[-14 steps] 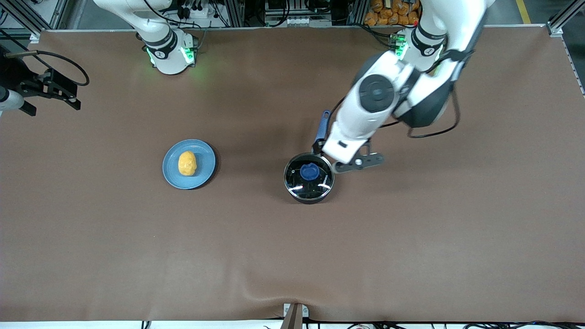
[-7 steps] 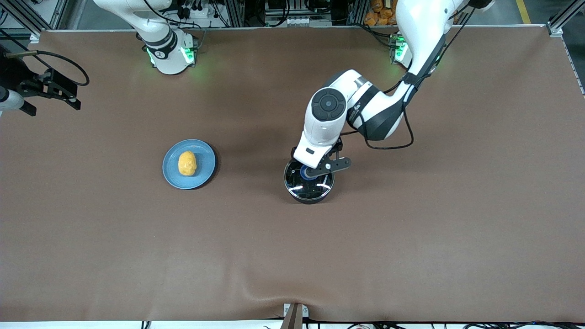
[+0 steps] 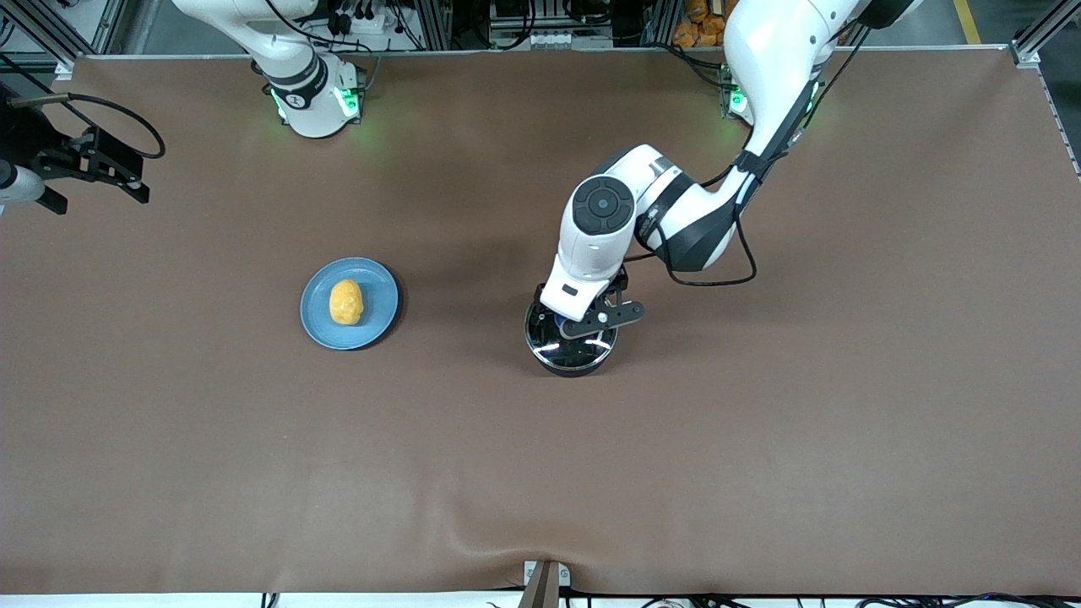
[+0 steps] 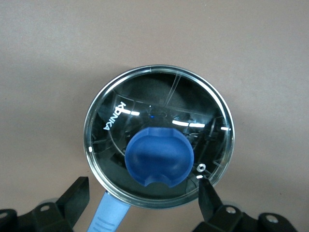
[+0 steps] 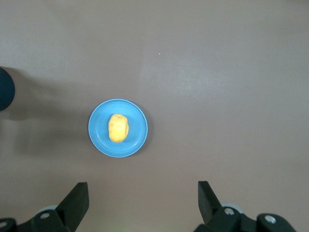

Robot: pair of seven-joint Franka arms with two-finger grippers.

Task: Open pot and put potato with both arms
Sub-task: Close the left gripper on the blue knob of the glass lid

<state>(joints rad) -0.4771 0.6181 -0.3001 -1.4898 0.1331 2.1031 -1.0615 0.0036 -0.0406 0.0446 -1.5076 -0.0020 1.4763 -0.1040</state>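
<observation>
The left gripper (image 4: 140, 200), jaws apart, hangs over the pot's glass lid (image 4: 159, 140) to straddle its blue knob (image 4: 159, 157), while the right gripper (image 5: 140, 203), also spread, waits high over the potato (image 5: 118, 128) on the blue plate (image 5: 137, 137).

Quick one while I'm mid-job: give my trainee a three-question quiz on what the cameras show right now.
1. True or false: the lid is on the pot.
2. What does the potato rest on?
A. a plate
B. the table
C. the lid
3. Fill in: the left end effector, fingers open, hangs over the lid's ____ knob.

Key: 1 true; 2 A; 3 blue.
</observation>
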